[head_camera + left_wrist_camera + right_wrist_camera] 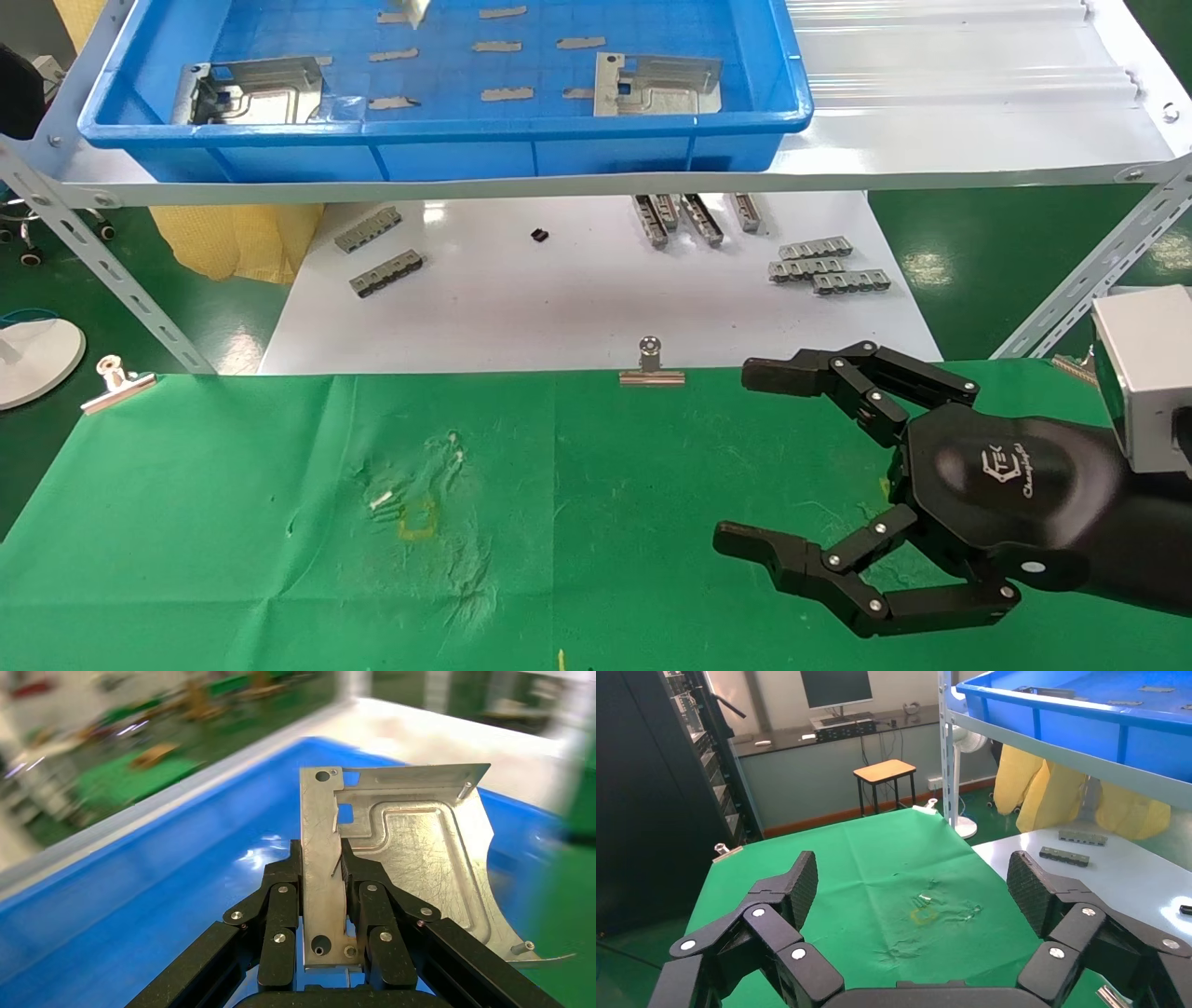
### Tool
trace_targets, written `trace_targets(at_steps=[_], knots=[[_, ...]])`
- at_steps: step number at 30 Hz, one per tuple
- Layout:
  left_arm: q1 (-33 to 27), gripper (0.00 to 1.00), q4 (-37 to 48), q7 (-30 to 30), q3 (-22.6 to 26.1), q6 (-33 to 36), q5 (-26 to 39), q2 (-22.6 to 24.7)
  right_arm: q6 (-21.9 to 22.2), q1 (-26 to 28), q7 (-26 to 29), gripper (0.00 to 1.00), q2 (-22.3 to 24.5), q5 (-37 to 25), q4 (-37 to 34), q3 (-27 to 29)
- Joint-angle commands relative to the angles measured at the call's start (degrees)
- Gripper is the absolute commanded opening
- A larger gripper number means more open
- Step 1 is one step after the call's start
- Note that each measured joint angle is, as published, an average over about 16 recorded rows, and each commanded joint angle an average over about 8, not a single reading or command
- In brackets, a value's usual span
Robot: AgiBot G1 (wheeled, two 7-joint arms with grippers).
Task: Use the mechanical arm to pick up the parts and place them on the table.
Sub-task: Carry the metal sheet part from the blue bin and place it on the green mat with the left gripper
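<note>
Left gripper (325, 881) clamps part (393, 860) above tray (140, 903); we lift clear of rim, carry to table (233, 522). Right gripper (745, 457) hangs spread, idle, near right.

Black hexagonal-palm mechanical hand with white logo, right gripper (745, 457), lower right of head view, link fingers spread wide over wrinkled bright green cloth table (233, 559). Small yellow mark (417, 520) lower centre of cloth. Left gripper (323, 881) clamps silvery stamped sheet-metal plate (415, 860), upright. Two more silvery plates up top: one upper left (253, 91), one upper centre (657, 84), both lying flat.
</note>
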Motion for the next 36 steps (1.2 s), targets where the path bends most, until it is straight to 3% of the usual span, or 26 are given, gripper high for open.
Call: trace_targets(at_steps=[1,6,15,19,25,31,36], knots=[[0.4,0.0,-1.4,3.4,-0.9,7.5,-1.6,-2.5,0.0,0.0,0.0,1.0,0.0,0.0,0.0,0.0],[3.2,0.0,-5.0,11.4,-0.7,15.9,-4.1,-8.0,0.0,0.0,0.0,1.0,0.0,0.0,0.0,0.0],[15.2,0.0,-21.9,20.0,6.0,16.5,-11.2,-18.5,0.0,0.0,0.0,1.0,0.0,0.0,0.0,0.0],[21.2,0.0,-27.3,25.6,9.8,16.0,-14.2,-21.1,0.0,0.0,0.0,1.0,0.0,0.0,0.0,0.0],[25.4,0.0,-23.6,36.3,13.0,14.9,-15.5,-19.4,0.0,0.0,0.0,1.0,0.0,0.0,0.0,0.0],[26.2,0.0,-15.1,46.3,16.2,14.1,-11.4,-14.3,0.0,0.0,0.0,1.0,0.0,0.0,0.0,0.0],[25.5,0.0,-7.8,50.7,18.4,11.9,-8.0,-9.8,0.0,0.0,0.0,1.0,0.0,0.0,0.0,0.0]])
